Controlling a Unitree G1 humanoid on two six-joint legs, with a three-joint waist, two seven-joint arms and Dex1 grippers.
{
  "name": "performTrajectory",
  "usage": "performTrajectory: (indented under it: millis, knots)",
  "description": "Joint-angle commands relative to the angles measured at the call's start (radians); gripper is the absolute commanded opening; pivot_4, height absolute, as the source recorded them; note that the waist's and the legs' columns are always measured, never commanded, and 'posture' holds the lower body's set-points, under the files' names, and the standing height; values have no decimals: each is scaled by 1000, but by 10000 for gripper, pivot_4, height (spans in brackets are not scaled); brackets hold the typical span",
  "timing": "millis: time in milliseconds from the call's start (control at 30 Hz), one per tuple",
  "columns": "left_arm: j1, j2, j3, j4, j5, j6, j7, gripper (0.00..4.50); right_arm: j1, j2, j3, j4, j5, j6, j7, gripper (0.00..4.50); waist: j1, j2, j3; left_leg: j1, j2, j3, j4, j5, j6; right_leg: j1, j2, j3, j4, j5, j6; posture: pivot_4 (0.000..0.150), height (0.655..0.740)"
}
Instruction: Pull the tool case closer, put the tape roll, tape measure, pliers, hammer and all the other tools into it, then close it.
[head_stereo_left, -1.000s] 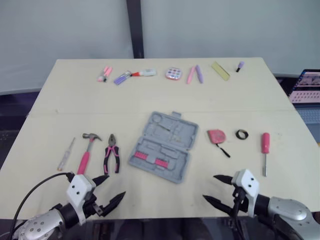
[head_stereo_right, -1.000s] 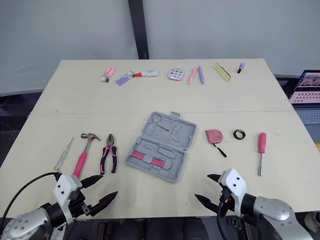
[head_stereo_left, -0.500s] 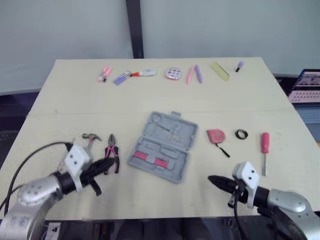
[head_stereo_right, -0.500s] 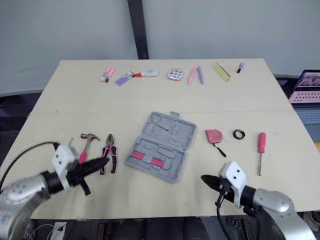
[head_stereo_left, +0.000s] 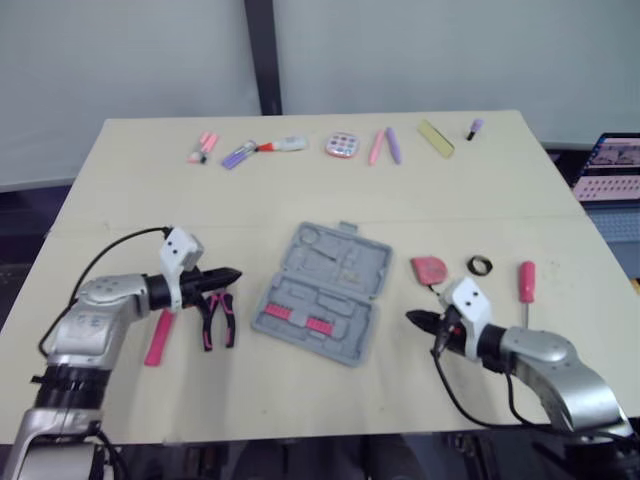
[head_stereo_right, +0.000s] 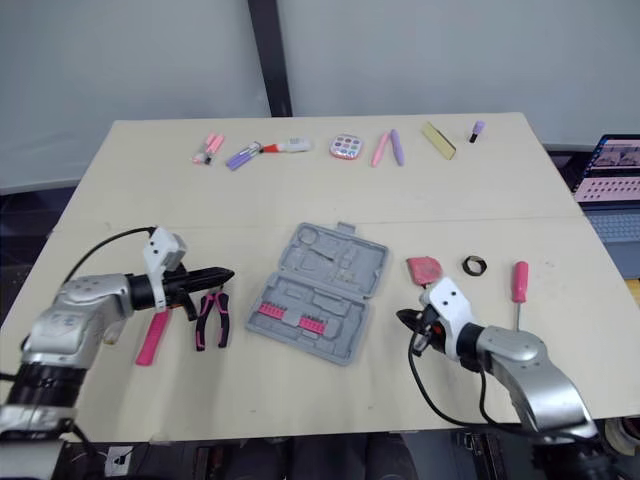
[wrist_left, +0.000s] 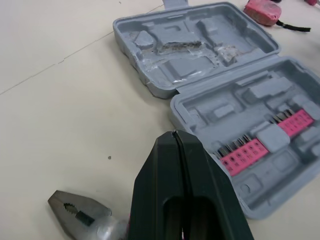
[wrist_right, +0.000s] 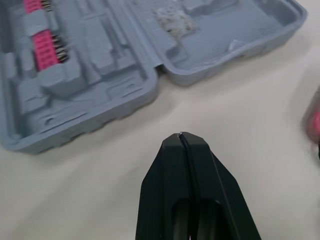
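As the tool case (head_stereo_left: 325, 290) lies open, left gripper (head_stereo_left: 233, 273) perhaps touches pliers (head_stereo_left: 216, 320).

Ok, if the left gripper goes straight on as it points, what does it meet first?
Probably the open tool case, at its left edge; how high the left gripper rides is unclear.

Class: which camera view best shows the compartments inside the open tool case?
The left wrist view: the tool case appears close, with both halves and the pink bit rows plain. The right wrist view crops its edges. The eye views show it whole but distant.
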Motion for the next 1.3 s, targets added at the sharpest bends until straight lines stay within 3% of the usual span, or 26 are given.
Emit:
performTrajectory:
  millis: [33, 400, 1300]
  knots:
    - [-52, -21, -30, 91, 55, -87, -21, 336, -13, 26, 0, 22, -21, -22, -35, 200, -1, 0, 0, 0, 0, 0, 0, 0, 0, -1, 0, 0, 0, 0, 0, 1500, 7400]
    - [-174, -130, -84, 366, 196, -309, 3, 336, -65, 111, 13, 124, -89, -90, -87, 200, -11, 0, 0, 0, 0, 1, 1, 0, 0, -2, -1, -2, 1, 0, 0, 1500, 7400]
    - [-279, -235, -86, 599, 291, -446, 48, 336, -106, 164, 86, 133, -111, -87, -68, 200, -21, 0, 0, 0, 0, 1, 1, 0, 0, -3, -1, -4, 2, 0, 0, 1500, 7400]
